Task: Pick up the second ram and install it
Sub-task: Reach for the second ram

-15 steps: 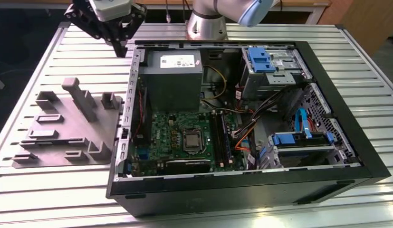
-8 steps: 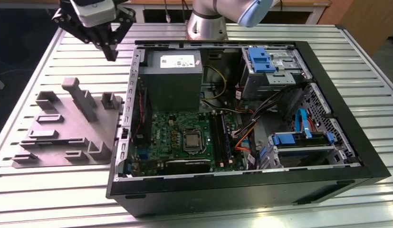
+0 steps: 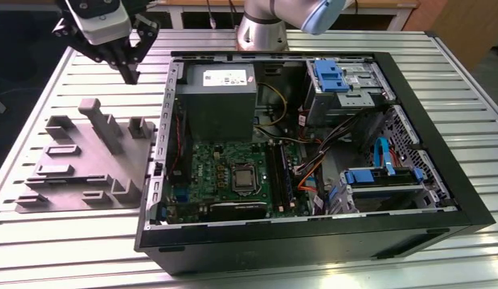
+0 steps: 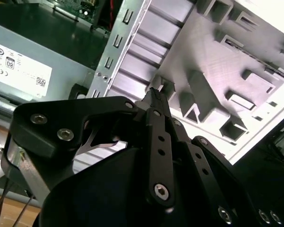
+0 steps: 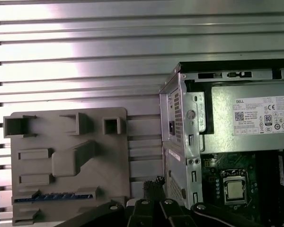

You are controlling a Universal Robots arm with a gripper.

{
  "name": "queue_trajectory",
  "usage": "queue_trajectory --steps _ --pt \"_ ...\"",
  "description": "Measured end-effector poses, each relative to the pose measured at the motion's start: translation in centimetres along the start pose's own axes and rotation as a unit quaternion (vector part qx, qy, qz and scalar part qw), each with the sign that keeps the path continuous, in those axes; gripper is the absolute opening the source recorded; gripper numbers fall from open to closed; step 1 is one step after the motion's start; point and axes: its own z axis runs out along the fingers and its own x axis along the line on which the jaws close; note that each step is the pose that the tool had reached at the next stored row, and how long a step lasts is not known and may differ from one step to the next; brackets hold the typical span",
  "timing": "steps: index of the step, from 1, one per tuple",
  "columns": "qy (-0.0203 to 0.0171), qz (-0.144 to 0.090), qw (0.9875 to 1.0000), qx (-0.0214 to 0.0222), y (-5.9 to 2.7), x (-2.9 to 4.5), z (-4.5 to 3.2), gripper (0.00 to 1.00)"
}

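Note:
The second ram (image 5: 52, 197) is a thin blue strip lying on edge in a long slot of the grey holder plate (image 5: 66, 161), on the side farthest from my gripper. My gripper (image 3: 131, 77) hangs above the slatted table beyond the plate's far edge, close to the computer case's outer wall. Its black fingers meet at a point with nothing between them, as both wrist views show (image 4: 154, 92) (image 5: 154, 185). Inside the open case (image 3: 313, 150), the long black memory slots (image 3: 282, 174) lie just beside the processor (image 3: 243, 178).
Raised blocks and posts (image 3: 100, 120) stand up from the grey plate (image 3: 80, 162). The case's metal wall (image 3: 164, 138) rises between plate and motherboard. A grey power supply (image 3: 220, 96), loose cables (image 3: 313, 162) and blue drive brackets (image 3: 377, 177) crowd the case. The arm's base (image 3: 261, 30) stands behind.

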Motion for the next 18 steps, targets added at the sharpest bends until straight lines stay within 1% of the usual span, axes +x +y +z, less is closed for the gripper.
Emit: queue_trajectory --steps 6,11,14,18 --pt "0.0 0.0 1.0 0.0 -1.12 0.54 0.13 0.1" --pt "0.0 0.0 1.0 0.0 -1.95 1.09 0.4 0.1" --pt "0.0 0.0 1.0 0.0 -2.37 1.47 0.59 0.1" --pt "0.0 0.0 1.0 0.0 -2.75 2.16 0.86 0.1"
